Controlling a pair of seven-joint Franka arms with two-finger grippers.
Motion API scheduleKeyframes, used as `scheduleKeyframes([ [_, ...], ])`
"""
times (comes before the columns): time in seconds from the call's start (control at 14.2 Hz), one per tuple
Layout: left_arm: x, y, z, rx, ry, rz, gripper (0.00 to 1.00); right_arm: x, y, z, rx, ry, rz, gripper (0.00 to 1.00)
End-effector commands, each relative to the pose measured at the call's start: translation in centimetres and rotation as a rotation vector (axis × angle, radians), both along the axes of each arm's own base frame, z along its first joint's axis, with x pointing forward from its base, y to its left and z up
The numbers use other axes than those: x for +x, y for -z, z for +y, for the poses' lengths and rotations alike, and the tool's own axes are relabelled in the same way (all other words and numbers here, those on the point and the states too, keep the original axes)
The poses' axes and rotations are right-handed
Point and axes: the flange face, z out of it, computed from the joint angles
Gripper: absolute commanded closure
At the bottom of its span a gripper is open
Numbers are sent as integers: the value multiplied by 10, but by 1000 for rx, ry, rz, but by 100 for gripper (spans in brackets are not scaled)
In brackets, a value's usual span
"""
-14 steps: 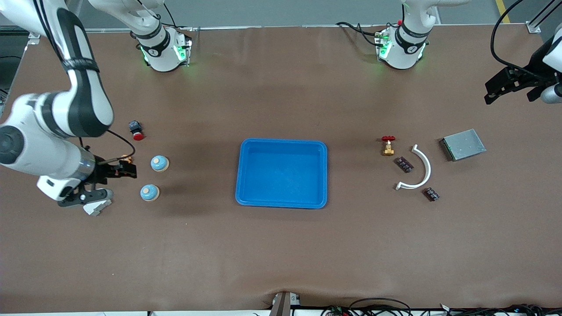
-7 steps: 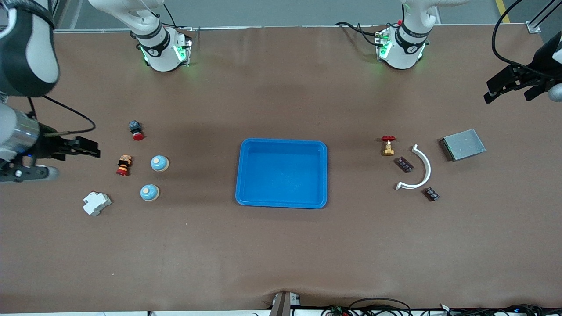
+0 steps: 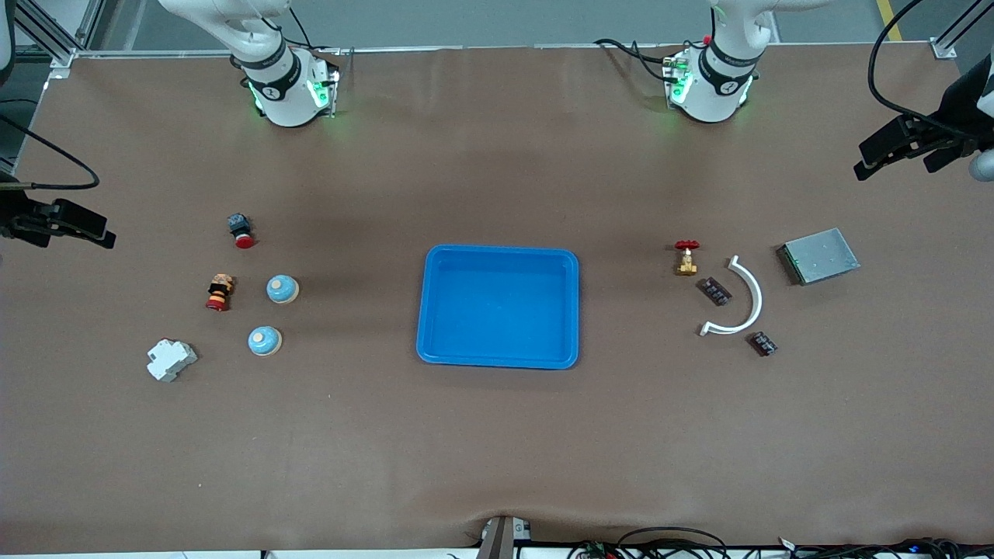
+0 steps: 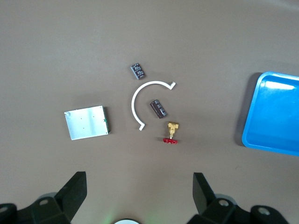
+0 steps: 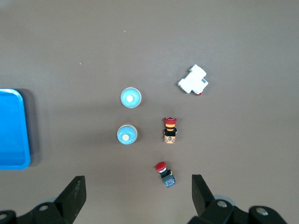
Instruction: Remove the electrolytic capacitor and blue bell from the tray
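Brown tabletop | tray (image 3: 498, 307) sits mid-table, empty | two blue bells (image 3: 282, 289) (image 3: 265, 341) lie off the tray toward the right arm's end; you'd find them light, smooth, slippery, so grip low across the dome | two small dark capacitors lie by the white arc part, toward the left arm's end | left gripper (image 3: 905, 147) and right gripper (image 3: 58, 223) hang at the table's ends, fingers apart, holding nothing.

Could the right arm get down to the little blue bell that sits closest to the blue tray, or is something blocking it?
Probably yes. The right gripper hangs open above the table's edge at the right arm's end, holding nothing. The round blue bell sits out on the bare brown table, apart from the other bell and from the shallow blue plastic tray, with nothing over it.
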Motion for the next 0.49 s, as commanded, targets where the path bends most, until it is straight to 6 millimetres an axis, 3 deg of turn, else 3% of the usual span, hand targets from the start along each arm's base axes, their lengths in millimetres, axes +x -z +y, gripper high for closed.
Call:
scheduleKeyframes([
  [0.0, -4, -10, 0, 17, -14, 3, 0, -14, -17, 8, 5, 32, -7, 0],
  [0.42, -8, -14, -1, 18, -3, 5, 0, -19, -21, 6, 11, 42, 2, 0],
])
